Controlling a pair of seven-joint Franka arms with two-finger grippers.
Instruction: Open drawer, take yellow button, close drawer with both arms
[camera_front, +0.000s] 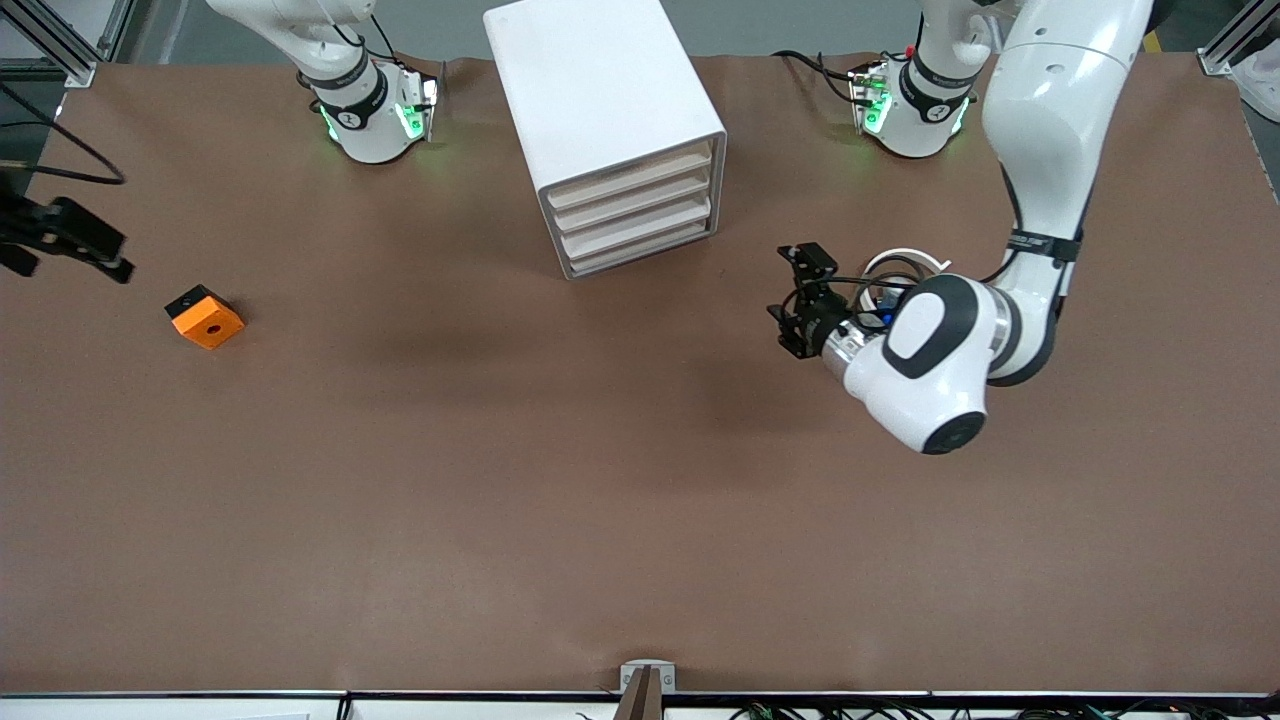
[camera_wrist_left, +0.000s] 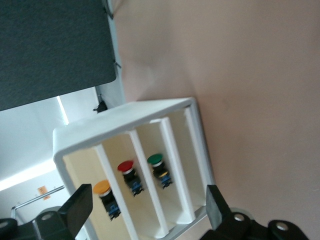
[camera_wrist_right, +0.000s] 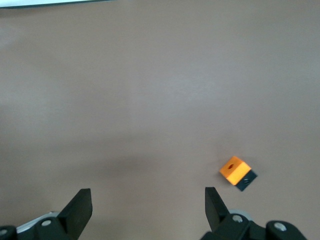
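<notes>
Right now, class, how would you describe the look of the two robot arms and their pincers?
Both arms are glossy white with rounded shells and black joint bands. The left arm carries black cables and a coiled white cable near its wrist. Green lights glow at both bases. The left pincer and right pincer are black, each with two flat fingers.

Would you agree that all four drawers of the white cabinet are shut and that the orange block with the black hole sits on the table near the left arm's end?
Not quite: the orange block lies toward the right arm's end of the table, as the front view shows, close to the right pincer. The rest stands: all four drawers of the white cabinet are shut.
</notes>
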